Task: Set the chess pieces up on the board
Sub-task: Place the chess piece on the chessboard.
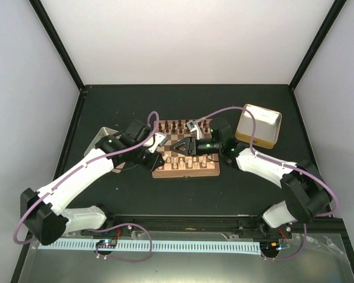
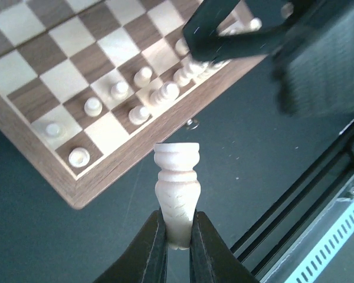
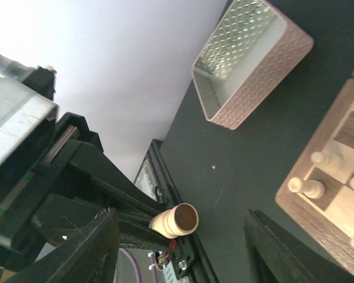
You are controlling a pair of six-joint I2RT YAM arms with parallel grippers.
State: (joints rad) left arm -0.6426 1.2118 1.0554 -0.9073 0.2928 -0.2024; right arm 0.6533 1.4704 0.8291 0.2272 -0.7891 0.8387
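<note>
Dark table (image 1: 183,194), left gripper (image 2: 178,223) clamping cream piece (image 2: 177,177)

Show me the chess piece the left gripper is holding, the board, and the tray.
Held chess piece (image 2: 177,191): left wrist view, on its carved body.
Board (image 2: 115,174): left wrist view, on its wooden rim.
Tray (image 3: 265,88): right wrist view, on its patterned outer wall.

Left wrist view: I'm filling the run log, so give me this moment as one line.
left end effector: shut on chess piece, beside board rim | right end effector: open, empty, above board
</note>
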